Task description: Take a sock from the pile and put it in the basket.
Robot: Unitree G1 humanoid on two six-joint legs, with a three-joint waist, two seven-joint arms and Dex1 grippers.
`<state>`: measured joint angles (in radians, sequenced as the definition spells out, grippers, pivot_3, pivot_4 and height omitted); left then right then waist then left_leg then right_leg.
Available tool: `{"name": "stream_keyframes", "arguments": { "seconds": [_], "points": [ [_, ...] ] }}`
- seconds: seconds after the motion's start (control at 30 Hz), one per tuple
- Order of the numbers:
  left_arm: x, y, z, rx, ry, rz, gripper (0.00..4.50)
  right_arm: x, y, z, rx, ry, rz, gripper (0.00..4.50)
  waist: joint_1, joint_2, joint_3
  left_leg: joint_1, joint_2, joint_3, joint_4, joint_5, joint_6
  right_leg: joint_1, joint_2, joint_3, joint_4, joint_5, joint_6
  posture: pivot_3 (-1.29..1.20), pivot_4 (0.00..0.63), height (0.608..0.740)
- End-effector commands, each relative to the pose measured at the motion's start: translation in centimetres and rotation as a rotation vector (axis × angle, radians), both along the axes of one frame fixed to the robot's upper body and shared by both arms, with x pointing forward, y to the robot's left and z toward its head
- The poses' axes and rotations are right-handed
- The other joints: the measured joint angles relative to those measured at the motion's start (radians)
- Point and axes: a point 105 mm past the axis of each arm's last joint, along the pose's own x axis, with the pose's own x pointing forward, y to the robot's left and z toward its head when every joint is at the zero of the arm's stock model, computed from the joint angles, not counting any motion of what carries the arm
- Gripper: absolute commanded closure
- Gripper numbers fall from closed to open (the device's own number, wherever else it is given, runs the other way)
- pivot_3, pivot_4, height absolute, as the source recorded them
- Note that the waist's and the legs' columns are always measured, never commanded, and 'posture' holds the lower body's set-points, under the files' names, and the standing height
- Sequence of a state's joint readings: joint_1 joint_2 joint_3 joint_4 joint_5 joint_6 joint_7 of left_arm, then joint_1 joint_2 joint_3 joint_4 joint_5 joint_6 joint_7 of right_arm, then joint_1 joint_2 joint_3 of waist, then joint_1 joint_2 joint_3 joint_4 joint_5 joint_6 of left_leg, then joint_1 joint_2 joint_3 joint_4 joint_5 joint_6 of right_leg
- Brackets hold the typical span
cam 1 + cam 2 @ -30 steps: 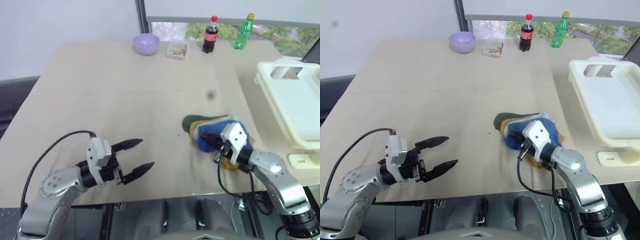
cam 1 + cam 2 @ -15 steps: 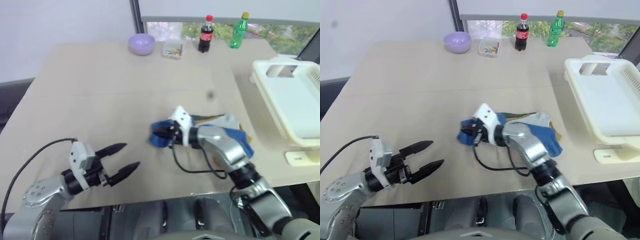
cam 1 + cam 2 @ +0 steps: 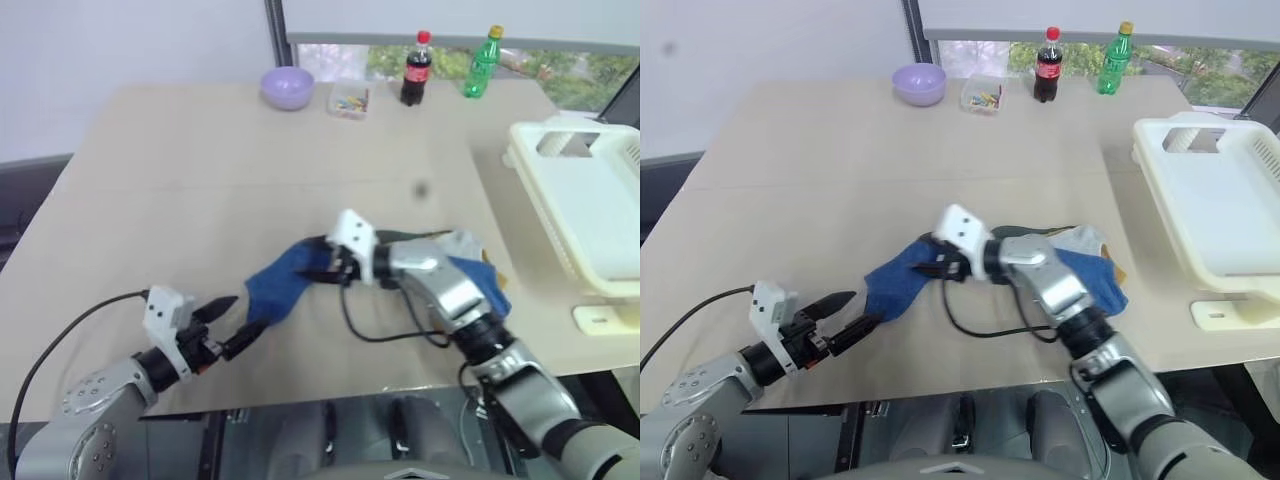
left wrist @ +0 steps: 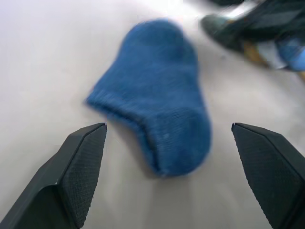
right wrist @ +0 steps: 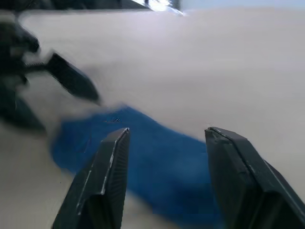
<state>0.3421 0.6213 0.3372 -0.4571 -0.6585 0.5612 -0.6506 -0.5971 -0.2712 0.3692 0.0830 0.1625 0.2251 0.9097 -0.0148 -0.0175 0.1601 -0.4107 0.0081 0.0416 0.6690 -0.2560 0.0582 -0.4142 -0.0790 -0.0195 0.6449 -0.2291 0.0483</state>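
Beige table (image 3: 200,170) carries the sock (image 3: 278,286), which lies flat between both grippers. Right gripper (image 3: 322,272) is just beside its toe end, fingers parted, grasping nothing. Left gripper (image 3: 232,322) is spread wide near its cuff. Behind the right gripper sits the pile (image 3: 462,262), the basket (image 3: 580,210) beyond.

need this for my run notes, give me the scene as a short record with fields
sock: medium-blue knit ankle sock, flat on the beige table, apart from the pile
pile: heap of blue, grey, yellow and dark socks, under the right arm
basket: cream-white slotted plastic basket, at the table's right edge, no sock visible inside
left gripper: open, fingers either side of the sock's near end
right gripper: open, over the sock's far end
task state: sock not yet in basket
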Motion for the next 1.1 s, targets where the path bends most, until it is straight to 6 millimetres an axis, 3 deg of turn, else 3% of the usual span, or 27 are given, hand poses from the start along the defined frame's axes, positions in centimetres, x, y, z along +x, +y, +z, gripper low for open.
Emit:
{"name": "stream_keyframes", "arguments": {
  "seconds": [0.03,0.07,0.17,0.27,0.37,0.53,0.6,0.7,0.83,1.0,1.1],
  "points": [
    [0.2,-0.2,-0.7,0.023,0.021,0.006,0.00,-1.6,-2.0,1.8,0.010,-0.097,0.046,0.54,-0.002,0.000,0.000,0.000,0.000,0.000,0.000,0.000,0.000,0.000,0.000,0.000,0.000,0.000,0.000,0.00,0.150,0.740],
    [0.3,-0.3,-1.0,0.028,0.030,0.005,0.00,-1.9,-2.7,1.8,-0.003,-0.108,0.045,0.06,-0.001,0.001,0.000,0.000,0.000,0.000,0.000,0.000,0.000,0.000,0.000,0.000,0.000,0.000,0.000,0.00,0.150,0.740],
    [0.6,-0.6,-1.6,0.033,0.049,0.016,0.00,-2.5,-4.1,2.1,-0.010,-0.116,0.023,0.02,0.001,0.002,0.000,0.000,0.001,0.001,0.000,-0.002,0.003,0.000,-0.001,0.001,-0.001,0.000,0.000,0.00,0.150,0.740],
    [0.7,-1.1,-2.1,0.032,0.061,0.003,0.82,-2.5,-5.2,2.3,-0.021,-0.133,-0.022,0.00,0.003,0.003,0.000,0.000,0.000,0.001,0.000,-0.002,0.004,0.001,-0.002,0.002,-0.001,-0.002,-0.003,0.00,0.150,0.740],
    [0.6,-1.1,-2.2,0.034,0.058,-0.015,2.19,-2.3,-5.6,2.3,-0.021,-0.150,-0.063,0.00,0.003,0.003,-0.001,0.001,0.000,0.001,0.001,-0.002,0.004,0.001,-0.002,0.004,-0.001,-0.002,-0.004,0.00,0.150,0.740],
    [0.8,-0.3,-0.1,-0.082,-0.026,-0.033,4.37,-2.2,-5.0,2.3,-0.008,-0.164,-0.067,0.00,0.003,0.004,-0.001,0.000,0.000,0.001,0.001,-0.002,0.003,0.000,-0.003,0.004,-0.001,-0.002,-0.004,0.00,0.150,0.740],
    [0.9,0.8,0.7,-0.081,-0.054,-0.033,4.45,-2.2,-4.7,2.2,-0.004,-0.161,-0.064,0.00,0.003,0.003,-0.001,-0.001,0.000,0.000,0.001,-0.002,0.003,0.000,-0.003,0.004,-0.001,-0.002,-0.004,0.00,0.150,0.740],
    [0.6,2.5,3.7,-0.078,-0.125,-0.080,4.45,-2.1,-4.4,2.0,0.006,-0.154,-0.054,0.00,0.002,0.003,-0.001,-0.002,0.001,-0.001,0.001,-0.002,0.003,0.000,-0.002,0.002,-0.001,-0.002,-0.004,0.00,0.150,0.740],
    [-0.9,5.0,6.8,-0.034,-0.148,-0.156,4.45,-1.8,-4.3,1.6,0.010,-0.150,-0.054,0.00,0.001,0.003,-0.001,-0.002,0.001,-0.002,0.001,-0.002,0.003,0.000,-0.003,0.001,-0.002,-0.002,-0.004,0.00,0.150,0.740],
    [-3.0,7.0,11.4,0.044,-0.077,-0.286,4.45,-1.7,-4.2,1.4,0.017,-0.150,-0.054,0.00,0.000,0.003,0.000,-0.003,0.000,-0.002,0.000,0.000,0.000,-0.001,-0.002,-0.003,-0.003,-0.002,-0.004,0.00,0.150,0.740],
    [-3.4,6.9,13.7,0.076,0.075,-0.387,4.45,-1.6,-4.0,1.5,0.034,-0.144,-0.058,0.00,0.004,0.003,0.001,-0.003,0.000,-0.004,0.001,0.000,0.000,-0.001,-0.001,-0.006,-0.003,-0.002,-0.004,0.00,0.150,0.740]
  ]
}}
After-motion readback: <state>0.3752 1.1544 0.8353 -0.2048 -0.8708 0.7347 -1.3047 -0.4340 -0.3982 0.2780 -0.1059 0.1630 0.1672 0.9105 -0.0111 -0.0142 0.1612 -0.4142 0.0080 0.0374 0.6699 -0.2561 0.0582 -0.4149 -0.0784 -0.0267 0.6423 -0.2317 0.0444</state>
